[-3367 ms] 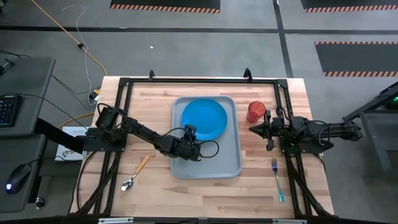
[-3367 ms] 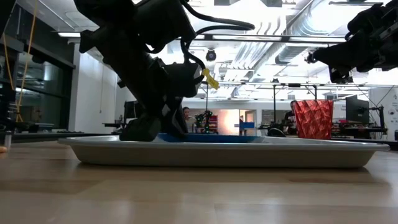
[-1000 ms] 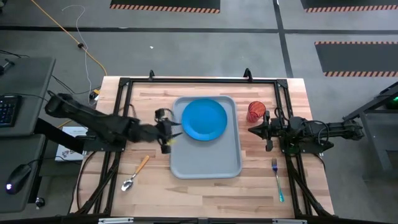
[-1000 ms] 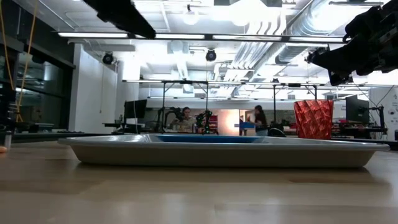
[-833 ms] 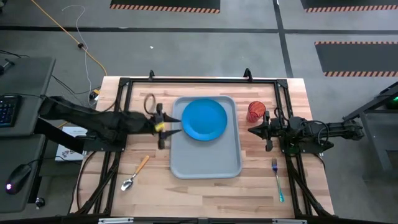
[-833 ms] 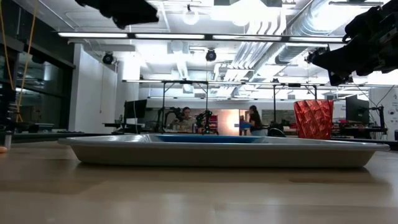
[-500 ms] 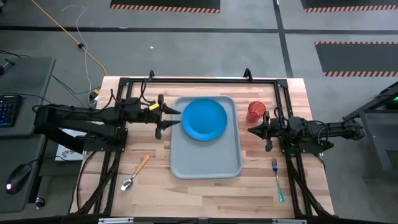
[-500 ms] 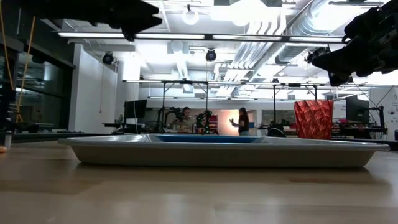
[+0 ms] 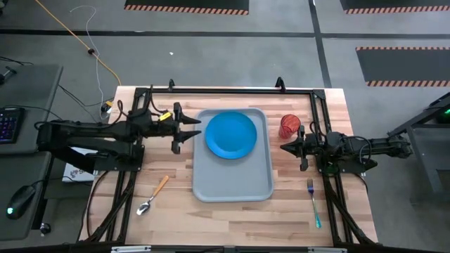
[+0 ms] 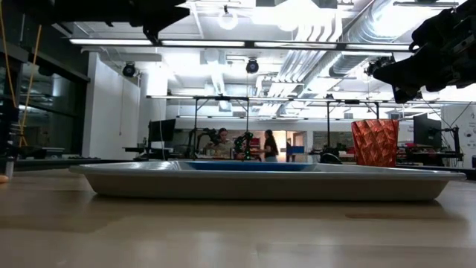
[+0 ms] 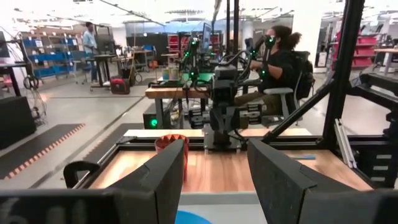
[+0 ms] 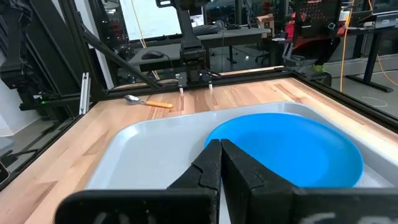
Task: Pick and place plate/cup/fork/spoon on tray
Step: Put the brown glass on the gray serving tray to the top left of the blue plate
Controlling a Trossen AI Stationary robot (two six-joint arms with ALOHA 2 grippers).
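Round bright blue plate (image 9: 230, 135) set on pale grey-blue rectangular tray (image 9: 232, 184); left gripper (image 9: 187, 132) spread empty, right gripper (image 9: 286, 147) closed empty; small red cup (image 9: 289, 126) seemingly next.

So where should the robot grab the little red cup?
Probably by its rim. The cup stands upright and open at the top, beside the tray. The right gripper is nearest, so it could come from above with one finger inside and one outside.
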